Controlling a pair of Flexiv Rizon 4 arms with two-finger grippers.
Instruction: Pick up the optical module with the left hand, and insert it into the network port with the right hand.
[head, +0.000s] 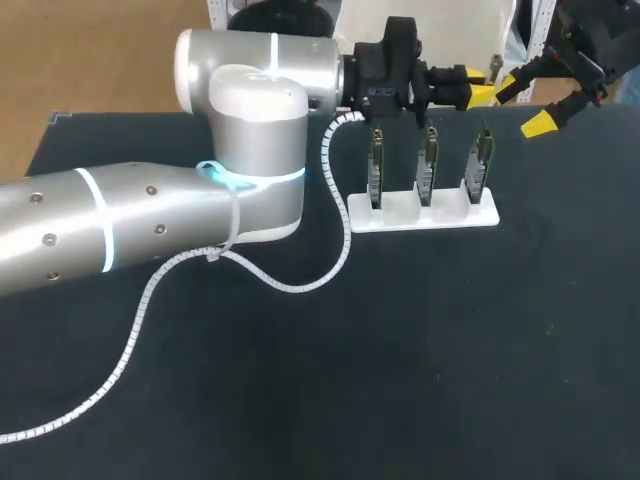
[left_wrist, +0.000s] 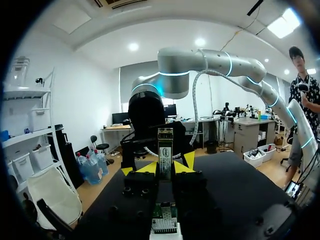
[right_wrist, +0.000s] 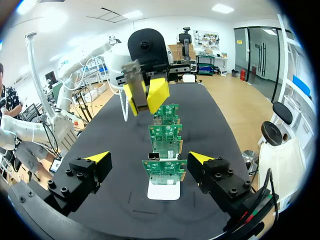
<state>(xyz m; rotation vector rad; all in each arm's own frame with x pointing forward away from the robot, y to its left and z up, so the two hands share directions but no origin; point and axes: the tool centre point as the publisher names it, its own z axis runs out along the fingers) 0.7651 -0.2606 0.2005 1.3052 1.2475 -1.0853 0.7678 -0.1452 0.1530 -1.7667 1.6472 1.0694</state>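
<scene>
Yellow-tipped left end effector (left_wrist: 165, 167) clamps the optical module (left_wrist: 165, 142); right end effector (right_wrist: 150, 158) stands wide open.

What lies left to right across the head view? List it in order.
left arm → first circuit board → second circuit board → third circuit board → right gripper

Robotics lab: silver robot arm (head: 150, 215), black table (head: 400, 350), racked circuit boards (head: 427, 165).

Three boards (head: 427, 165) stand in a row in a holder (head: 420, 214) on the table (head: 400, 350), the optical module (right_wrist: 136, 82) above them.
</scene>
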